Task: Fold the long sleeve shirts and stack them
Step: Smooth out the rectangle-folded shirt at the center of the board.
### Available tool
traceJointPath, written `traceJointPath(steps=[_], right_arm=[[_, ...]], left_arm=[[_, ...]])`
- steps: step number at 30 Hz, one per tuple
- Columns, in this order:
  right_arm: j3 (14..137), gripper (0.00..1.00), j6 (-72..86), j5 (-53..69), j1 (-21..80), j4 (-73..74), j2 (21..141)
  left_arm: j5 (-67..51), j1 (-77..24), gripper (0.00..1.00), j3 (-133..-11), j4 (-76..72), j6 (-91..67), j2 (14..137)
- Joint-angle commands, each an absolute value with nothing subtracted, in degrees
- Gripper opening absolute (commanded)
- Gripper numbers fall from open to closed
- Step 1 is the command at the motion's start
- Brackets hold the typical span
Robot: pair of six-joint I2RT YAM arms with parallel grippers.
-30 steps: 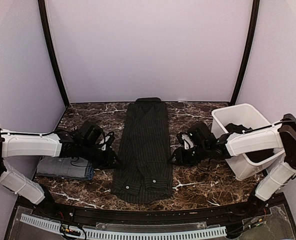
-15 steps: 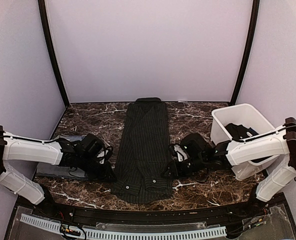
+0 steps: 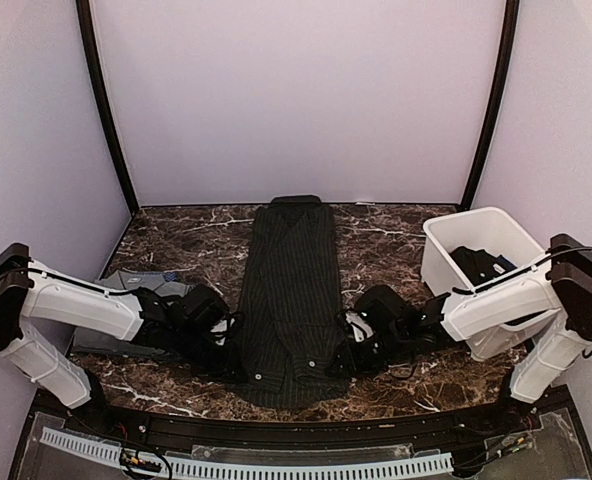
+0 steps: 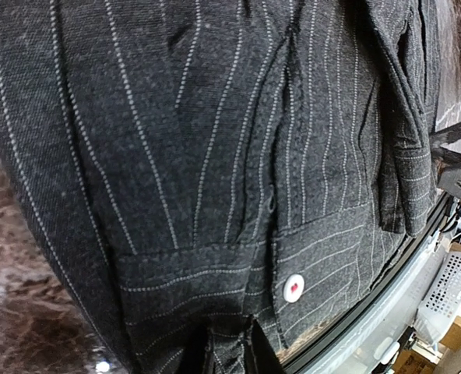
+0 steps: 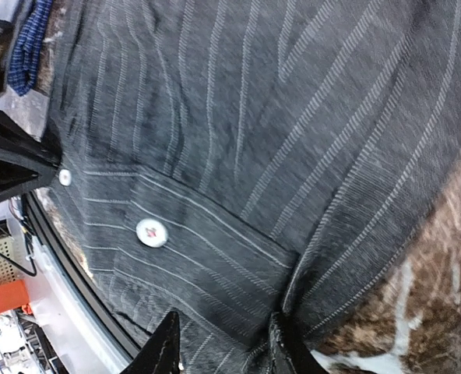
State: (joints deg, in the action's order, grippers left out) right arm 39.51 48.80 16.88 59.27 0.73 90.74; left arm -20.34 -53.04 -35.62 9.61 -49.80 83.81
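Note:
A charcoal pinstriped long sleeve shirt (image 3: pixel 291 290) lies in a long narrow strip down the middle of the table, collar at the far end and cuffs at the near end. My left gripper (image 3: pixel 234 358) is low at its near left corner. In the left wrist view it (image 4: pixel 230 354) is shut on a bunched fold of the shirt (image 4: pixel 215 156), beside a pale button (image 4: pixel 293 287). My right gripper (image 3: pixel 344 352) is at the near right corner. It (image 5: pixel 224 343) is part shut, its fingers (image 5: pixel 168 347) straddling the buttoned cuff (image 5: pixel 207 257).
A folded stack of a grey and a blue shirt (image 3: pixel 131 290) lies at the left, partly under my left arm. A white tub (image 3: pixel 481 225) holding dark cloth (image 3: pixel 476 262) stands at the right. The table's black front rail (image 3: pixel 296 425) runs close on the near side of both grippers.
Both grippers have slid toward the near end of the pinstriped shirt and in onto its edges. The left jaws have closed on the cloth; the right jaws have narrowed slightly.

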Motion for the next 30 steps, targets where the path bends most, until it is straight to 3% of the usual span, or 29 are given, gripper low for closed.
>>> traceJointPath(steps=[1,11,18,30], right_arm=[[36.61,0.36,49.9,15.42,59.48,3.19,88.16],[34.15,0.38,51.24,10.51,58.17,7.67,79.51],[29.15,0.45,52.87,13.03,55.42,2.4,75.56],[26.19,0.48,56.75,18.65,55.46,-9.13,81.01]], left_arm=[[-21.22,-54.26,0.14,-37.18,8.54,-50.64,84.71],[-19.96,-55.11,0.14,-42.6,12.6,-49.45,84.04],[-10.12,-51.81,0.29,-45.24,24.77,-45.53,78.58],[-21.46,-45.87,0.42,-36.83,18.12,-41.89,78.74]])
